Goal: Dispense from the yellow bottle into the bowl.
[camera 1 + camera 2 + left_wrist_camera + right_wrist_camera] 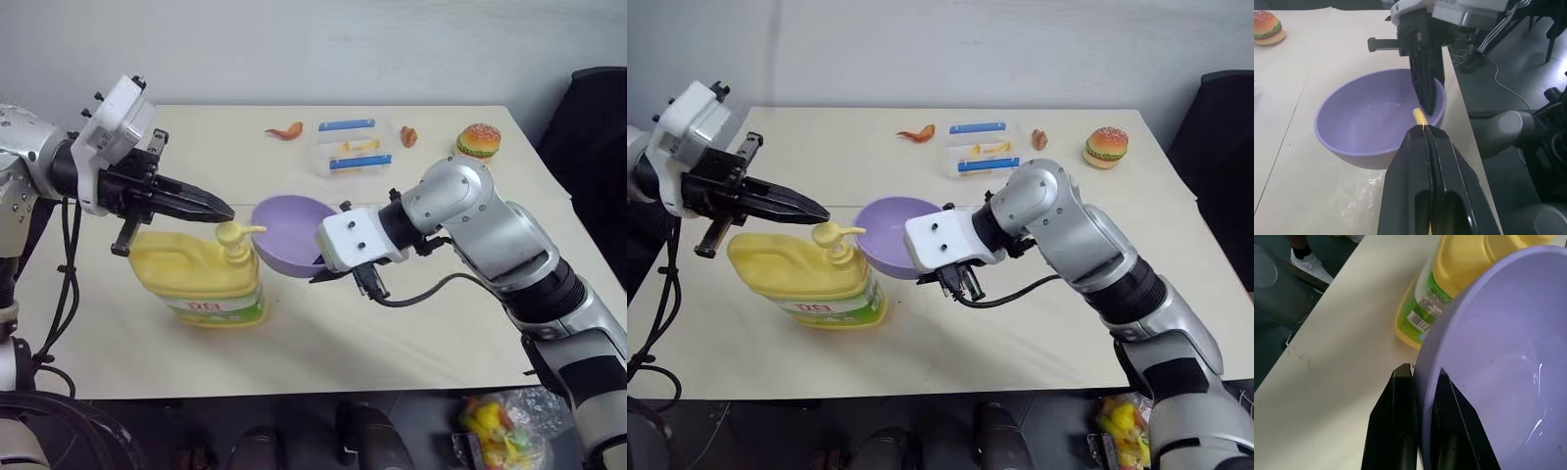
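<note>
Nearest the head camera, well back from the tabletop's (411, 343) front edge, the yellow bottle (196, 269) is seen standing upright on the left, its pump head (233, 235) and spout turned toward the bowl (289, 233).

Just above and behind that pump, the left claw (220, 210) is held with its two black fingers pressed together and nothing between them; its tips are poised over the pump, and contact cannot be confirmed. A risk is judged here: if the push is made off the pump's centre, the closed tips may slide off the rounded cap, or the bottle, held by nothing, may be tipped or shoved sideways.

To the right, the bowl is held off the tabletop, tilted, beside the spout. Its near rim is pinched by the right claw (1418, 382), one finger outside the wall and one inside, fully clamped on it. The spout tip seems to lie at or just over the rim, so little margin is judged to exist: with a small drift of the bowl, the liquid could be dropped onto the tabletop. With so thin a pinch on a smooth wall, the bowl could also be twisted or slipped once jolted.

Farther back on the right, a toy burger (478, 140) and a clear box (353, 145) are set well apart from the work.
</note>
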Tool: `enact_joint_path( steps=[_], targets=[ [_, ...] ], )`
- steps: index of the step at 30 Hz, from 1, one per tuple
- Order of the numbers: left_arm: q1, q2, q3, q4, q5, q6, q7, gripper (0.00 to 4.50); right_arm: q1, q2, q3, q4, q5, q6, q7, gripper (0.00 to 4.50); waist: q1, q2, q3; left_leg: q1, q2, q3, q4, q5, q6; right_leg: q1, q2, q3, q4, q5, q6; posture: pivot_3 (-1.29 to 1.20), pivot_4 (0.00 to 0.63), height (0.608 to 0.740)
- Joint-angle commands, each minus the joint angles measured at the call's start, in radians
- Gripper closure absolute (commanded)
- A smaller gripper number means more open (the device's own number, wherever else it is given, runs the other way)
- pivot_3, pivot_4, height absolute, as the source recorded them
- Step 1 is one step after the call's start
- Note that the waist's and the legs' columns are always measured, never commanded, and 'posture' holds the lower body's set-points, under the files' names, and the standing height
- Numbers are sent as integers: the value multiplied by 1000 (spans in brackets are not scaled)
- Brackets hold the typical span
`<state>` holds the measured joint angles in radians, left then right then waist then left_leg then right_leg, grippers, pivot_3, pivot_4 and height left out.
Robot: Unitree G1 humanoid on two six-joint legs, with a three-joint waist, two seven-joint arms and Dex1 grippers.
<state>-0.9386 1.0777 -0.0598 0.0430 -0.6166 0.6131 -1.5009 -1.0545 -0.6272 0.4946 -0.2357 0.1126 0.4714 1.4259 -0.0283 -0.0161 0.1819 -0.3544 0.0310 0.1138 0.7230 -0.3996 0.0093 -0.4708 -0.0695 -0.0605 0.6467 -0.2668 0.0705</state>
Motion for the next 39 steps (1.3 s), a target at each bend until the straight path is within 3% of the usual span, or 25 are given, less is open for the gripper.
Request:
enact_joint_path(
  steps=[1, 39],
  targets=[
    [1, -1, -1, -17, 18, -28, -66, 4482, -28, -5, -35, -32, 9, 5, -3, 4500, 0, 0, 0, 0, 0, 0, 0, 0, 0, 0, 0, 0, 0, 0, 0, 0, 150, 740],
    [126, 18, -117, -13, 169, -290, -99, 4482, -72, 18, -11, 10, -75, -94, -2, 4500, -1, 3, -2, 5, 1, -2, 0, 0, 0, 6, 0, -1, 0, 0, 0, 0, 150, 740]
  ],
)
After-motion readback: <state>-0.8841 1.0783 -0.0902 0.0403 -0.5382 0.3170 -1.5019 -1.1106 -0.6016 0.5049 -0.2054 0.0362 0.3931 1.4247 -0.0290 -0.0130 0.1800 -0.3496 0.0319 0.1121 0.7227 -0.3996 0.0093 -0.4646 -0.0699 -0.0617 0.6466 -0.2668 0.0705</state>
